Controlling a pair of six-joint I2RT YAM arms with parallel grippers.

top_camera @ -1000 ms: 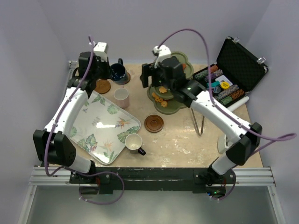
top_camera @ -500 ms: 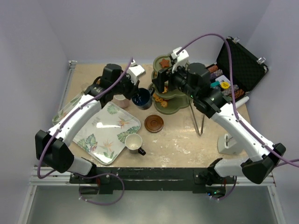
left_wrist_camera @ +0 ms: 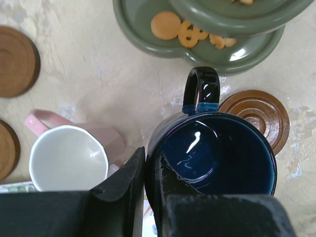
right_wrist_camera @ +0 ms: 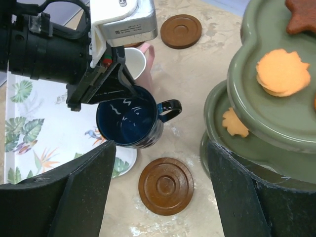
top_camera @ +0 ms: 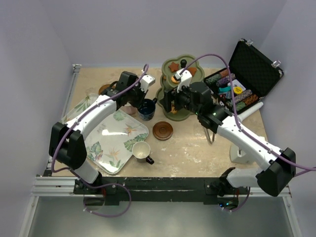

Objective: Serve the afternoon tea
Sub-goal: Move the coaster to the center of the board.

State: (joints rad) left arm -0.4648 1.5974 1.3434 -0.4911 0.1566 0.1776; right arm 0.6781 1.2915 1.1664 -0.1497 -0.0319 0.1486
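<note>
Left hand (left_wrist_camera: 145, 170) pinched rim of glossy navy ceramic cup (left_wrist_camera: 217, 158), held mid-table beside olive-green three-tier stand (left_wrist_camera: 134, 20). Round brown ridged saucer (left_wrist_camera: 259, 116) lay just beside cup, toward near table edge; left hand nearer. Right hand (right_wrist_camera: 160, 192) gaped open, empty.

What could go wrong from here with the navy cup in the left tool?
The left tool pinches the navy cup at one spot on its rim, so it could tilt or slip. Its handle points at the olive-green stand, close by; a swing might bump it. The right tool hangs open near the saucer beside the cup, so the arms might collide.
</note>
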